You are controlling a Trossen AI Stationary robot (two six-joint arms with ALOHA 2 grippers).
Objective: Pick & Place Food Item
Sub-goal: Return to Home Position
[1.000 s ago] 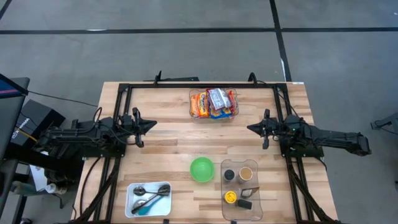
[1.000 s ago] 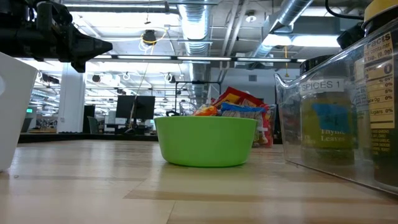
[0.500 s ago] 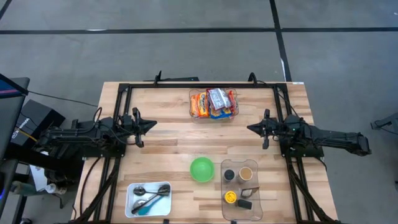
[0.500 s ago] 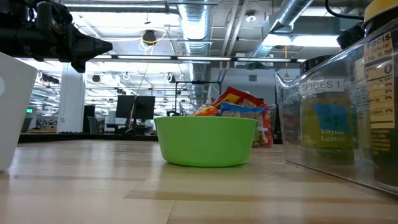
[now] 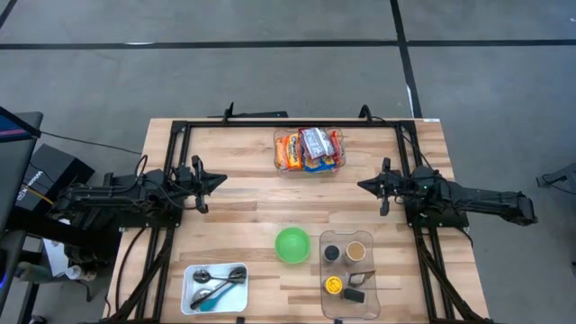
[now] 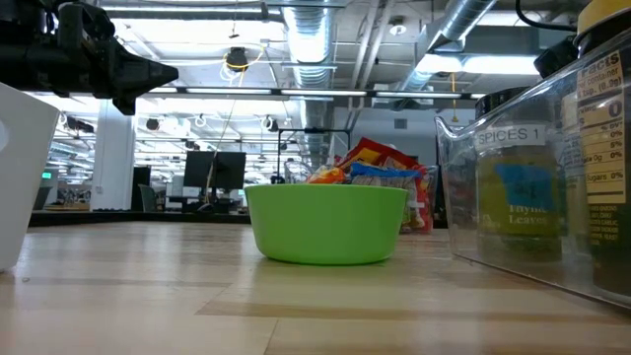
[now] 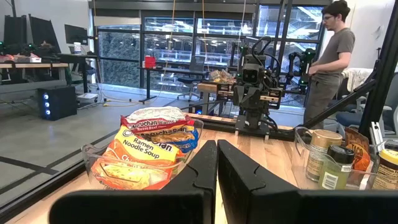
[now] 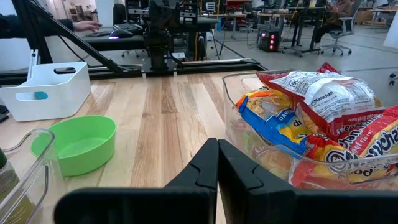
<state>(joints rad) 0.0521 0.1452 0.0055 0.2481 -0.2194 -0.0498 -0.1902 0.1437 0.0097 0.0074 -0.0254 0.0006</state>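
Ahead of both claws and off to one side, the clear plastic tub (image 5: 310,173) of orange ramen noodle packets (image 5: 309,148) is sitting by the table's far edge. The left gripper (image 5: 221,180) and right gripper (image 5: 362,184) are hovering above the wood, pointing at each other, each with fingers pressed together and empty. The tub is lying nearer the right gripper, its long axis running from claw to claw. On that claw's opposite side, a round green plastic bowl (image 5: 292,245) is resting.
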